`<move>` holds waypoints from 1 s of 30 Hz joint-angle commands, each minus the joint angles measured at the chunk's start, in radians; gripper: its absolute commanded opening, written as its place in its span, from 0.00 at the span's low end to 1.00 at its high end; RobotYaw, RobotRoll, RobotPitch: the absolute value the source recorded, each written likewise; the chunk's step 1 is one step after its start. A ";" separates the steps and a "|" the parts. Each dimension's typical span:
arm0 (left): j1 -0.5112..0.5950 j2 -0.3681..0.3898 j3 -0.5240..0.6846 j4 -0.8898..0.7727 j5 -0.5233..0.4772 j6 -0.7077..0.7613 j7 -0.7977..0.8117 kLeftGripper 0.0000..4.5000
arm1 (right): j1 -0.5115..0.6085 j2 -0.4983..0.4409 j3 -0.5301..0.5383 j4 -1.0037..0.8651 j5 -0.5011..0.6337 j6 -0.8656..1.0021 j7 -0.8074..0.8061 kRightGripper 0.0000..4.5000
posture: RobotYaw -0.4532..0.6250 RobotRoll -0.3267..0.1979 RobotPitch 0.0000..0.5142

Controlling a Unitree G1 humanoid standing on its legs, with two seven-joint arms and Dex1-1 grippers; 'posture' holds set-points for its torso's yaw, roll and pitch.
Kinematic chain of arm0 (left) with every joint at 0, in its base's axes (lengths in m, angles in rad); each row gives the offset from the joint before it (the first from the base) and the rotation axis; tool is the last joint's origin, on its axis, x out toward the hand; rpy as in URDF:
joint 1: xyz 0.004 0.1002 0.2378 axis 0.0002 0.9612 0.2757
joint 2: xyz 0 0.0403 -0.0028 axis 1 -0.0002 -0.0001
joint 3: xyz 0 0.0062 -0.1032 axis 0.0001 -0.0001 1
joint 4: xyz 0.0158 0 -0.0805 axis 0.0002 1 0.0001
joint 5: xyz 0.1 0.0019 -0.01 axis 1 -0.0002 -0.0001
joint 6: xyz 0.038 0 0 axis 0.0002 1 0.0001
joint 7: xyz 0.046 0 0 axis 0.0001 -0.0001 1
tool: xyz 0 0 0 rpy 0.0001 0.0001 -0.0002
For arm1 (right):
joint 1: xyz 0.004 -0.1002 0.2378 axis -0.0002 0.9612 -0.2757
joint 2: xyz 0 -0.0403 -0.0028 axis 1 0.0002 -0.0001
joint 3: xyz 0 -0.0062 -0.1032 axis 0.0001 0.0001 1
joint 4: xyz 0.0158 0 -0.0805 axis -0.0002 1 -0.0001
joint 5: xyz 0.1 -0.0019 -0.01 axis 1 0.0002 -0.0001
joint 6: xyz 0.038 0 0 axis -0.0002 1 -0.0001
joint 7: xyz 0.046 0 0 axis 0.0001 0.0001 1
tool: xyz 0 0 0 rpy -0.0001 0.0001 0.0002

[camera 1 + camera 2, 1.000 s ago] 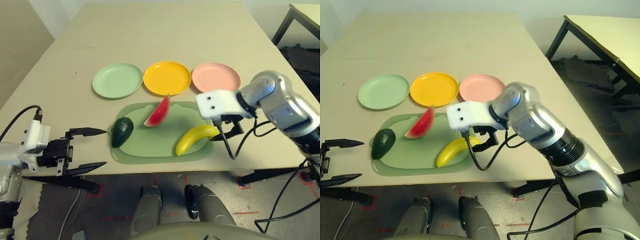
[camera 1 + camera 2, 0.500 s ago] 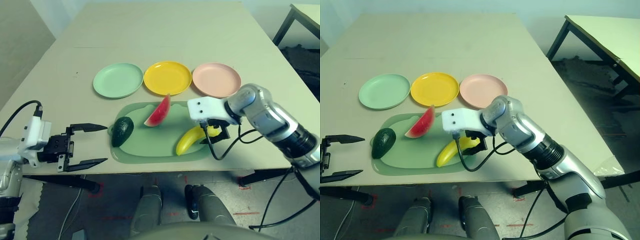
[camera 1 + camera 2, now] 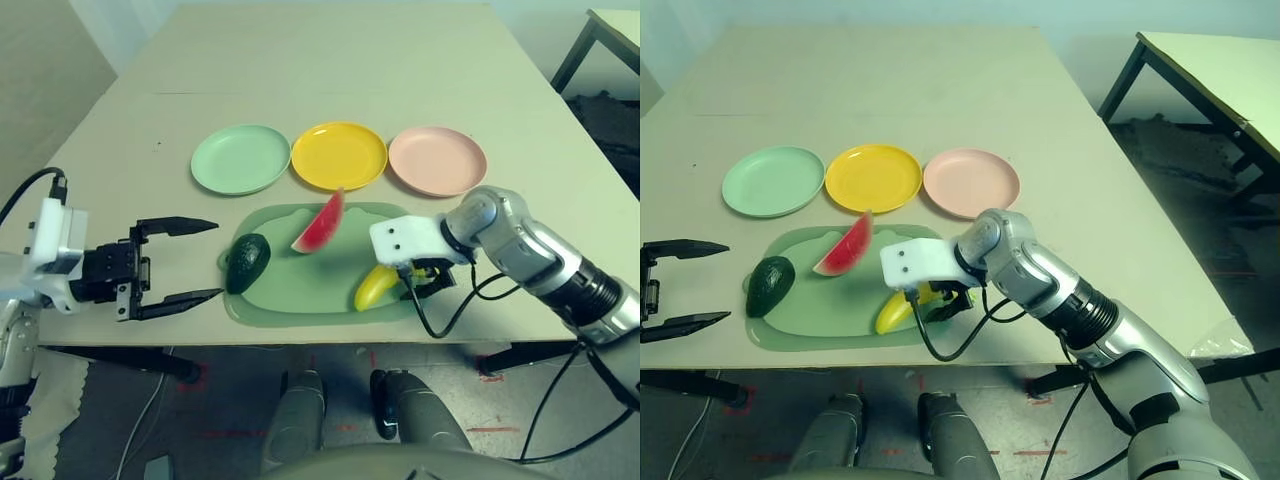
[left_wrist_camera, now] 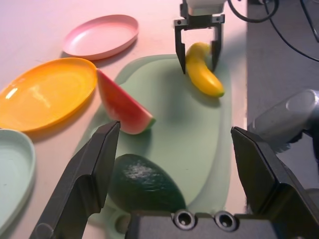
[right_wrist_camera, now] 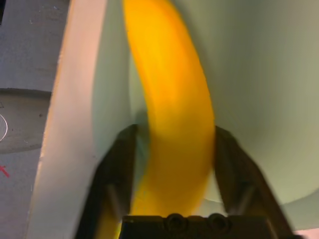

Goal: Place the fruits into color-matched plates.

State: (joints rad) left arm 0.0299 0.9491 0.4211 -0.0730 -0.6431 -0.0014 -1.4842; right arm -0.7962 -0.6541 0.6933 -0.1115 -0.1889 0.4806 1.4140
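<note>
Surface: pale beige table (image 3: 330, 70) in a plain room; a second table with black legs (image 3: 1210, 60) stands off to the right. No brand, label or legible writing on any item.

Landmark: large green mat (image 3: 320, 285), rounded rectangle, lying near the table's front edge.

Plates, in a row just beyond the mat's far edge, left to right: mint green plate (image 3: 240, 159), yellow plate (image 3: 339, 155), pale pink plate (image 3: 437, 161). All three hold nothing.

Avocado (image 3: 246, 262): dark green, at the mat's left end, long axis running from the mat's front left corner toward the far right.

Watermelon wedge (image 3: 319, 223): red flesh, green rind, standing on the mat's far edge, tip pointing up toward the yellow plate.

Banana (image 3: 377, 286): yellow, curved, on the mat's right part, long axis diagonal, one end toward the mat's front edge and the other under the right gripper.

Right gripper (image 4: 198, 44): pointing steeply down over the mat's right part, its two black fingers (image 5: 117, 172) closing on either side of the banana, not yet gripping it, which lies on the mat.

Left gripper (image 3: 185, 262): just left of the mat, above the table's front left part, pointing toward the avocado, jaws spread wide and holding nothing.
</note>
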 commanded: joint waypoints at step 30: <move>-0.040 -0.055 -0.016 -0.039 0.070 0.151 0.296 1.00 | -0.573 0.400 -0.187 1.196 -0.133 -0.564 -0.578 0.38 | 0.57 0.62 0.31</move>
State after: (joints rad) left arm -0.0260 0.9009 0.3966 -0.0889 -0.5803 0.1344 -1.2086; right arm -1.3522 -0.2715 0.5262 1.0207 -0.3003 -0.0395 0.8780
